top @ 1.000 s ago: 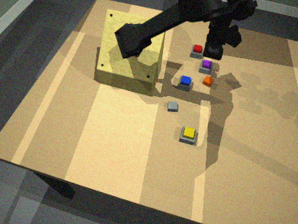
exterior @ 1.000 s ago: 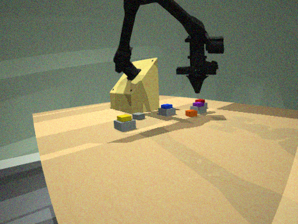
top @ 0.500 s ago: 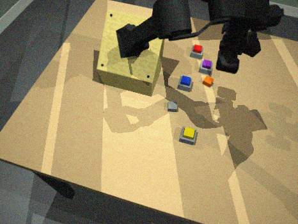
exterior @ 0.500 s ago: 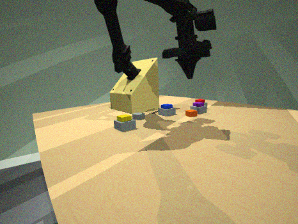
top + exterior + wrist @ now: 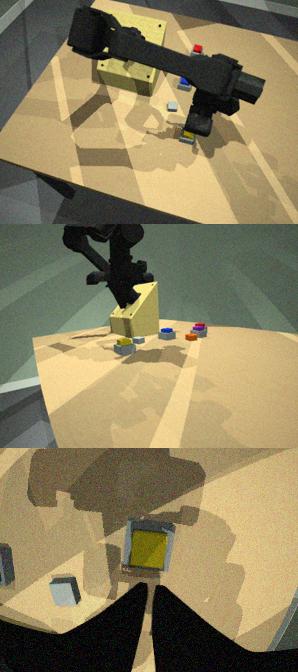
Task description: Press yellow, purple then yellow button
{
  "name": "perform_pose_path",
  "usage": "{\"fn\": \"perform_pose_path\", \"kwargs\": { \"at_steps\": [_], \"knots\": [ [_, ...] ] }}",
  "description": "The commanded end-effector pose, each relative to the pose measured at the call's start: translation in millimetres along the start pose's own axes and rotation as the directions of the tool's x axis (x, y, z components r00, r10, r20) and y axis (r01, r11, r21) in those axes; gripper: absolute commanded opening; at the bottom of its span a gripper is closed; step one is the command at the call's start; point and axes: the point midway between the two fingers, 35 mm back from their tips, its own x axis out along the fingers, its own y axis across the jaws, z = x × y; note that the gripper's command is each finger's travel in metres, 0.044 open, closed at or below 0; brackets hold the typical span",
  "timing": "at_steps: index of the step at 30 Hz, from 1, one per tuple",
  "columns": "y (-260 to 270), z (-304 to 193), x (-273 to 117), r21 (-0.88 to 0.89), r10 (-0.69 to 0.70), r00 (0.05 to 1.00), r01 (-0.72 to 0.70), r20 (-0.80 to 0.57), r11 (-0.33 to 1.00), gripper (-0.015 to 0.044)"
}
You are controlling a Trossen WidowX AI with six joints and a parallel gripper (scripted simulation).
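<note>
Claw: black two-fingered gripper, fingertips pressed nearly together, nothing pinched; above the tabletop, apart from the button.
Yellow button: square yellow cap on grey housing, just ahead of the fingertips in wrist view; cap raised.
Purple button: square purple cap, grey housing, by the red-capped button.
Blocks: small pale grey block near yellow; orange block near purple.
</note>
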Motion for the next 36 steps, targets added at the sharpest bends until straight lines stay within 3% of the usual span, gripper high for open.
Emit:
{"fn": "perform_pose_path", "kwargs": {
  "at_steps": [1, 4, 8, 36],
  "knots": [
    [-1.4, -5.9, 1.5, -0.029, -0.003, 1.000, 0.003, -0.010, 1.000, 0.0020],
    [-1.0, -5.0, 11.8, -0.029, -0.001, 1.000, 0.001, -0.010, 1.000, 0.0020],
    [-2.0, -6.4, 60.4, -0.029, -0.005, 1.000, 0.005, -0.010, 1.000, 0.0020],
    [-2.5, -7.3, 96.5, -0.029, -0.008, 1.000, 0.007, -0.010, 1.000, 0.0020]
  ]
}}
